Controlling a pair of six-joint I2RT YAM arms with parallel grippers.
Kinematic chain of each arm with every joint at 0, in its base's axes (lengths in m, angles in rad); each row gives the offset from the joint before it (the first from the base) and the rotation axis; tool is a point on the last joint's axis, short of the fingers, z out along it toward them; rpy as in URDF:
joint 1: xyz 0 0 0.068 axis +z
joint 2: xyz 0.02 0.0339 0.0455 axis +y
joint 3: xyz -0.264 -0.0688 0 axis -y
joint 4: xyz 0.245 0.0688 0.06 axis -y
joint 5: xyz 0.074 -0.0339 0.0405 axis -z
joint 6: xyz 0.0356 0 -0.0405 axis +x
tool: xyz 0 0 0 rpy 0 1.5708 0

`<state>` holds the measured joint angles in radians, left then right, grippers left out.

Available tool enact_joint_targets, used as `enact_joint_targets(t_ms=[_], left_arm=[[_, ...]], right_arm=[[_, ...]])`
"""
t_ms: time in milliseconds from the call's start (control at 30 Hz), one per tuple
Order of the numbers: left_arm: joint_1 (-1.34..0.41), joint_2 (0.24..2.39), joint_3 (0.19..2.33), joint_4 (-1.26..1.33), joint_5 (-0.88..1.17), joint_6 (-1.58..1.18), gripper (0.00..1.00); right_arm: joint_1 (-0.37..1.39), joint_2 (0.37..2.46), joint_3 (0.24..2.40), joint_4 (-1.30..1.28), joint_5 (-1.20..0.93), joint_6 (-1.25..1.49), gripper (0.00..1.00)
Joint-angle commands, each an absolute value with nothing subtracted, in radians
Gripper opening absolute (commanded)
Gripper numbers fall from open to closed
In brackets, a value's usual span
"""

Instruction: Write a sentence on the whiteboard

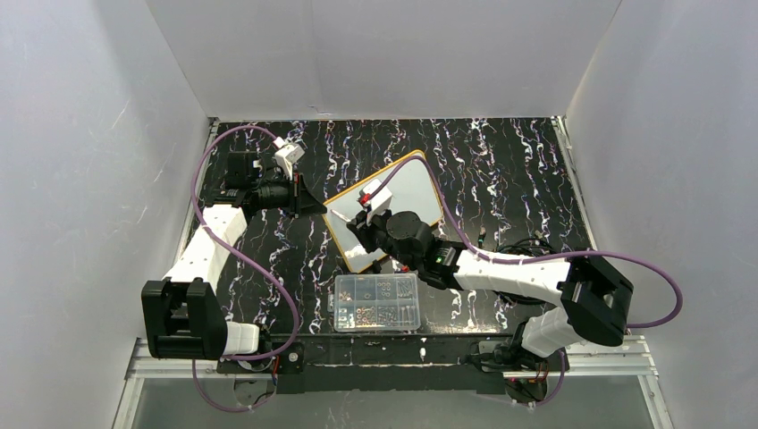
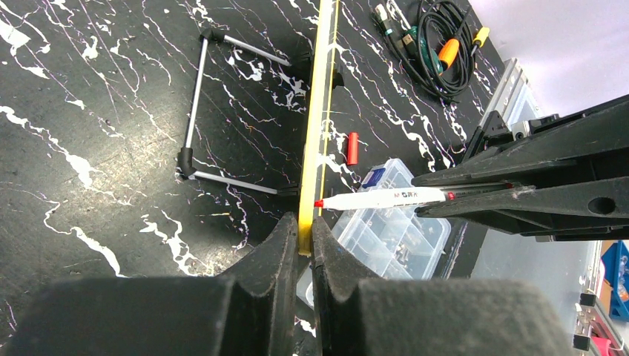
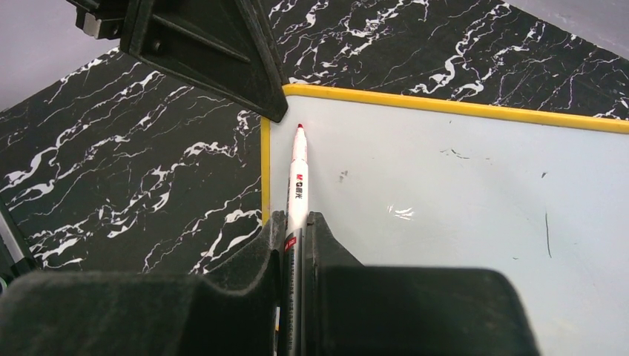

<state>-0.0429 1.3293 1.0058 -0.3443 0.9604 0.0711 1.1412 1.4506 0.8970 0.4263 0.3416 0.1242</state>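
The whiteboard (image 1: 409,189), propped mid-way across the counter (image 1: 509,170), is being steadied by the left end effector (image 2: 304,224) pinching its left rim, while a marker (image 3: 298,176) is being clamped in the right end effector (image 3: 297,221) for writing.

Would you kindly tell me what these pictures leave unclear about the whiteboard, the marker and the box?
- Top view: the right arm covers the near part of the whiteboard.
- Left wrist view: the whiteboard shows edge-on, so its face is hidden.
- Right wrist view: whether the tip of the marker touches the board cannot be told.
- Top view: the contents of the compartment box are too small to name.
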Motion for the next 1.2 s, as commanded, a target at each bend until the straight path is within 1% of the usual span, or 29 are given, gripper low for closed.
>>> enact_joint_targets(t_ms=[0,400,667,900,1167], left_arm=[[-0.046,1.282,0.998,-0.371,0.968,0.085,0.00],[-0.046,1.278,1.002,-0.373,0.965,0.086,0.00],[-0.046,1.278,1.003,-0.377,0.960,0.089,0.00],[-0.046,1.277,1.003,-0.377,0.960,0.088,0.00],[-0.046,1.277,1.003,-0.377,0.962,0.089,0.00]], right_arm=[[1.153,1.449,0.906,0.441,0.364,0.124,0.01],[1.179,1.417,0.868,0.382,0.383,0.146,0.01],[1.194,1.382,0.884,0.353,0.387,0.138,0.01],[1.201,1.346,0.865,0.410,0.419,0.132,0.01],[1.201,1.400,0.891,0.435,0.480,0.112,0.01]])
